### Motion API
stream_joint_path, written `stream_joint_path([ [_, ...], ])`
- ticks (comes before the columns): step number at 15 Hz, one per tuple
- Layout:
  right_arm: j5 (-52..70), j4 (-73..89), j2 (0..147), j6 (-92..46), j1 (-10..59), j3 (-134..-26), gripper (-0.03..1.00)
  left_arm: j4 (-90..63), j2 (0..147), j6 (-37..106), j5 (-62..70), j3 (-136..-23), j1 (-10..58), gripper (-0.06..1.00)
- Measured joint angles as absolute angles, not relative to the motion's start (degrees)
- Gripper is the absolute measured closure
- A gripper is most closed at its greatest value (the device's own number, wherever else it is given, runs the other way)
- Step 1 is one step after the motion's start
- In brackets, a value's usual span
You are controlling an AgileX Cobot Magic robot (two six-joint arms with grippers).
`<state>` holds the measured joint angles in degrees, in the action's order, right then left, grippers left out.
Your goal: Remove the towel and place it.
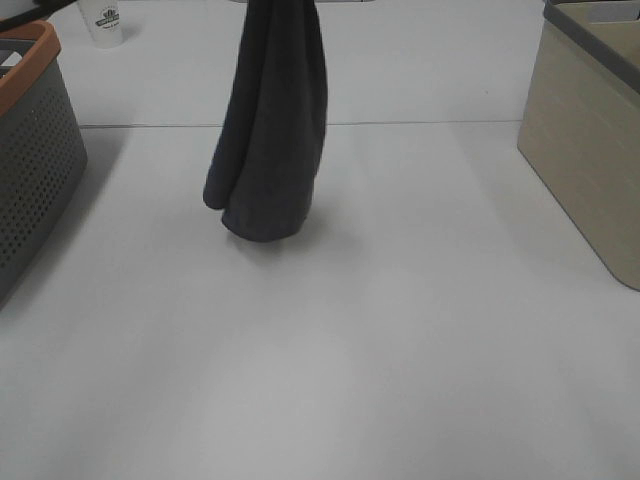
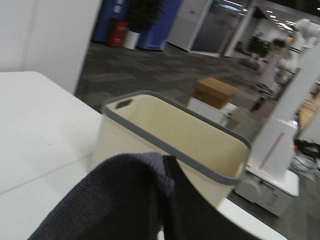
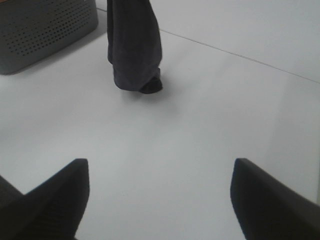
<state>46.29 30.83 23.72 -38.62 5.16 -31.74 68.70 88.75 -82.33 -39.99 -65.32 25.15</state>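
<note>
The left end effector point(image 2: 169, 200) is closed on the towel point(image 1: 270, 130). In its wrist view the dark charcoal cloth bunches over 1 black finger point(image 2: 170, 180) and is pinched at its upper end. This end effector sits above the top edge of the high view, so only the cloth it carries shows there. The towel hangs straight down as a narrow, gathered column with long vertical folds, left of the table's middle and toward its far half. Its rounded lower end reaches the table point(image 1: 380, 360) or sits just above it; I cannot tell which, though a small shadow lies right beneath.

The right end effector point(image 3: 160, 200) is open. Its 2 dark fingers point(image 3: 50, 200) are spread wide with only white table showing between them, well apart from the towel.

A grey perforated basket point(image 1: 35, 170) with an orange rim stands at the table's left edge, near the towel. A beige bin point(image 1: 585, 150) with a grey rim stands at the right edge, well apart from it. A white paper cup point(image 1: 105, 25) stands at the far left.
</note>
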Motion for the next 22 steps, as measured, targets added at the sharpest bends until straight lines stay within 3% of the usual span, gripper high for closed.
stream_joint_path([
  [3,46.01,46.75,34.72,-60.96,5.16,-31.74,0.23,76.43,88.75,-90.81,-46.75,-65.32,19.82,0.94],
  [9,45.89,73.11,59.59,-98.61,5.16,-31.74,0.26,87.26,88.75,-91.67,-61.99,-65.32,12.66,0.94],
  [18,45.49,96.72,79.58,-120.55,5.44,-31.74,0.26,99.81,88.75,-98.09,-65.66,-79.7,12.66,0.94],
  [22,40.79,99.12,85.49,-126.11,14.5,-32.83,0.26,100.55,89.78,-98.26,-66.69,-79.76,12.66,0.94],
])
